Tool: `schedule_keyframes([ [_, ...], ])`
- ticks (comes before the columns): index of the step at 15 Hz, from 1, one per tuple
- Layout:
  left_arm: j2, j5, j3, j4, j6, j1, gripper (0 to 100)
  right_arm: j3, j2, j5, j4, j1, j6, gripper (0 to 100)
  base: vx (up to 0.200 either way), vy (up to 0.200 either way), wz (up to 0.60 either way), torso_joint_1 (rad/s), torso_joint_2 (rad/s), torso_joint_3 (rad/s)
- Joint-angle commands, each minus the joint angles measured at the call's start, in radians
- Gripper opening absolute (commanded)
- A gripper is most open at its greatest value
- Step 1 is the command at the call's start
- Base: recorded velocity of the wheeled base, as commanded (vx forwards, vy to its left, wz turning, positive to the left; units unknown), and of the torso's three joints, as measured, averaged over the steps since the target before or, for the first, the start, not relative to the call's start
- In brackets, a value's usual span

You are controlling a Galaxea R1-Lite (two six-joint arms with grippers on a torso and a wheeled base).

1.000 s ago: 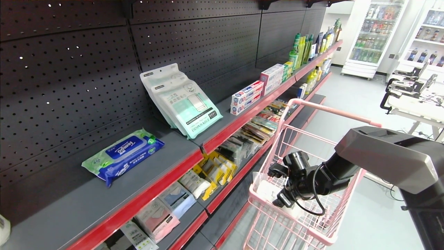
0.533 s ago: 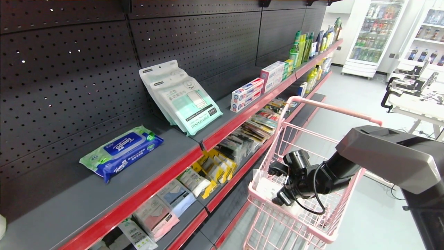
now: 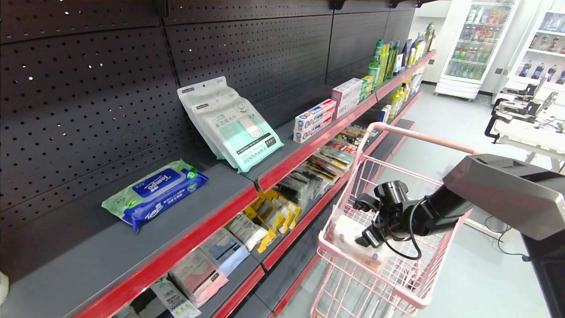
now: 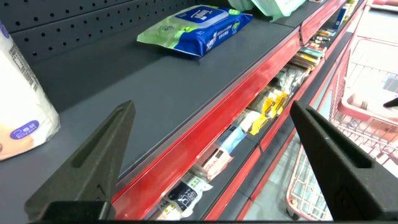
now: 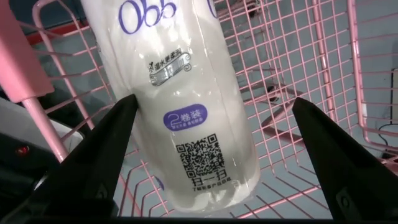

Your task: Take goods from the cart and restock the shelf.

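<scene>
A white pack of tissue rolls [image 3: 351, 243] lies in the front corner of the pink cart [image 3: 415, 139], near its rim. My right gripper [image 3: 368, 238] is down inside the cart, right over the pack. The right wrist view has the pack [image 5: 180, 112] lying lengthwise between my open right gripper [image 5: 211, 124] fingers; one finger is at its edge and a gap remains at the other. My left gripper [image 4: 211, 155] stands open over the grey top shelf [image 4: 155, 93], holding nothing. Another white tissue pack [image 4: 18, 106] stands on that shelf beside it.
On the top shelf [image 3: 176, 256] lie a blue wet-wipe pack [image 3: 154, 194], leaning mint pouches [image 3: 234, 123] and toothpaste boxes [image 3: 314, 121], with bare shelf around the wipes. Lower shelves hold several small packets [image 3: 269, 216]. The cart stands close to the shelf front; open floor is to the right.
My right arm has shifted a little right and up within the cart, and more of the white pack shows under it. The head camera tilted slightly at first.
</scene>
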Motion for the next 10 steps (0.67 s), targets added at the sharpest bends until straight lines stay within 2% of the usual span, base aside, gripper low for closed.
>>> schedule_keyframes([
  [1, 0.001, 0.0, 0.0, 0.0, 0.0, 0.0, 100, 0.001, -0.004, 0.0, 0.003, -0.009, 0.005, 100, 0.0, 0.0, 0.0, 0.0, 0.0, 0.0],
  [4, 0.001, 0.0, 0.0, 0.0, 0.0, 0.0, 100, 0.001, -0.003, 0.011, 0.003, -0.006, 0.01, 100, 0.0, 0.0, 0.0, 0.0, 0.0, 0.0],
  [10, 0.001, 0.0, 0.0, 0.0, 0.0, 0.0, 100, 0.004, -0.004, 0.124, -0.009, -0.023, 0.008, 100, 0.0, 0.0, 0.0, 0.0, 0.0, 0.0],
])
